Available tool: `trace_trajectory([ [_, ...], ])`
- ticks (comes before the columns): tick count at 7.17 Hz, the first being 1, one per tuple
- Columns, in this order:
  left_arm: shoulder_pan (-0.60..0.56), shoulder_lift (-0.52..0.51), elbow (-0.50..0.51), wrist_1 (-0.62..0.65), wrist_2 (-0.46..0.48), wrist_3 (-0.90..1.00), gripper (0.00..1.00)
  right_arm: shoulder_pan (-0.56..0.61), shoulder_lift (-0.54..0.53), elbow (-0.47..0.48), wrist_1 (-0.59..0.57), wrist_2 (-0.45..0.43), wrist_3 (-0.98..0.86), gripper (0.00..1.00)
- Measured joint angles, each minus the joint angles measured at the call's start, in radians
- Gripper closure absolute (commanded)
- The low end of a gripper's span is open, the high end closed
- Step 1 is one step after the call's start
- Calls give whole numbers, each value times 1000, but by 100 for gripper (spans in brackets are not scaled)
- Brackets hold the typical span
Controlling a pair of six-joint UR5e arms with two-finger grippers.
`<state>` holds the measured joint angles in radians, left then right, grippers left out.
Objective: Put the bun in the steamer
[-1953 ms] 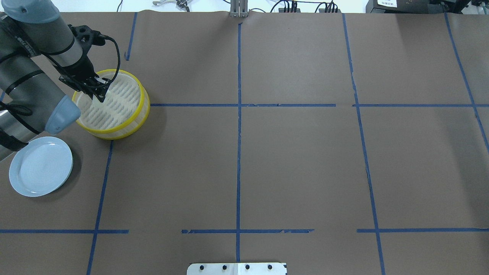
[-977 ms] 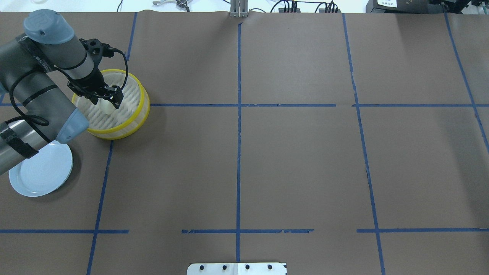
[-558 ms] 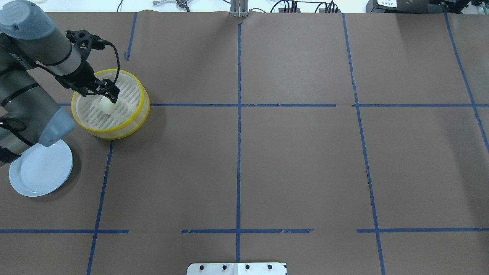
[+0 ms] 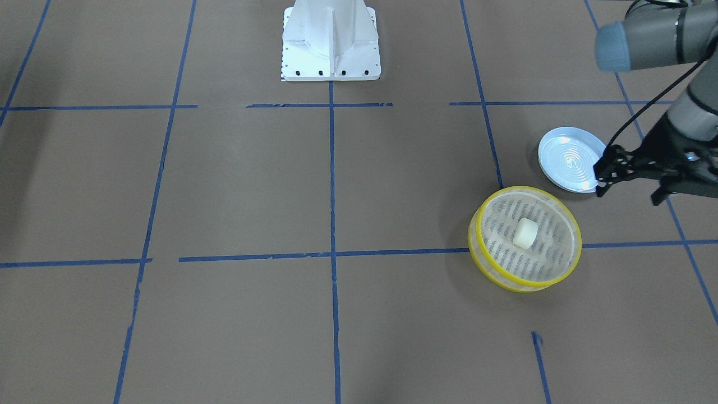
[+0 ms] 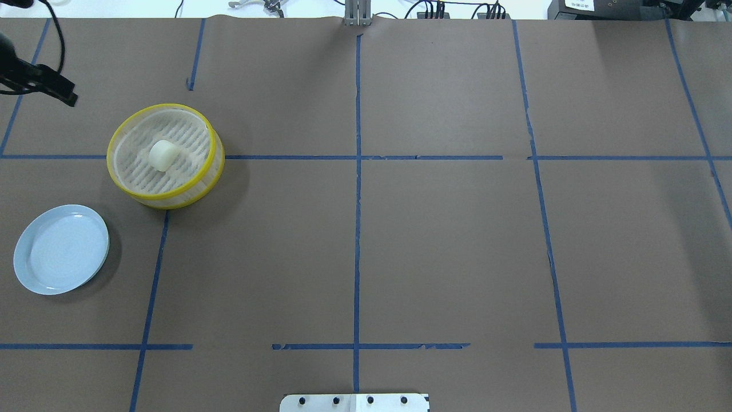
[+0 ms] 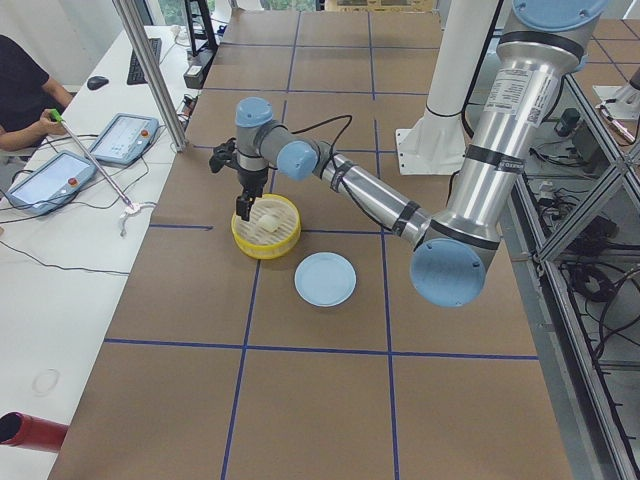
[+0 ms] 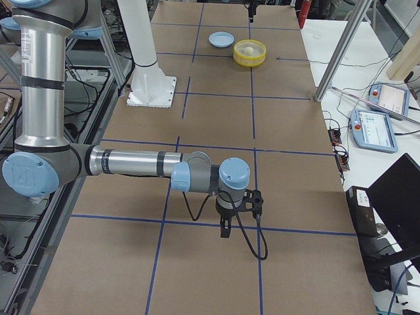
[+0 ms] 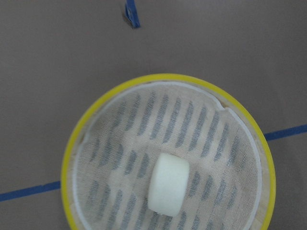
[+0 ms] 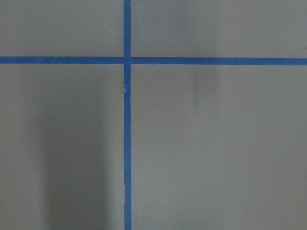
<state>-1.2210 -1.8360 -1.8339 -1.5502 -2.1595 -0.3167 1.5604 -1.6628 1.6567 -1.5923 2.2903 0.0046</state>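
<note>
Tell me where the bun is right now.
In the overhead view the bun lies on the slotted base inside the steamer, at the view's left, just up and right of the pale blue plate, with nothing gripping it.

I count one bun point(image 5: 161, 155) inside one steamer point(image 5: 189, 143), one plate point(image 5: 61, 250) near the steamer, and two arms: left arm point(image 6: 370, 190), right arm point(image 7: 131, 162).

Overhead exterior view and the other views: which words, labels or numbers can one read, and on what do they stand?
White label on the black box: too small to read.
Lettering on the left arm: blurred, unreadable.
Logo on the right arm's joint cap: unclear.
No text on the bun, the steamer or the plate.
</note>
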Motion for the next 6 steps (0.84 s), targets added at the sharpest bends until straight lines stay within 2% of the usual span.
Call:
trace_trajectory([
  [2,-153,74,19,44,-23,216,0,1,0,0,0,0,0,0],
  [4,-289,167,83,50,-115,422,0,1,0,0,0,0,0,0],
  [6,-356,244,163,46,-153,510,0,1,0,0,0,0,0,0],
])
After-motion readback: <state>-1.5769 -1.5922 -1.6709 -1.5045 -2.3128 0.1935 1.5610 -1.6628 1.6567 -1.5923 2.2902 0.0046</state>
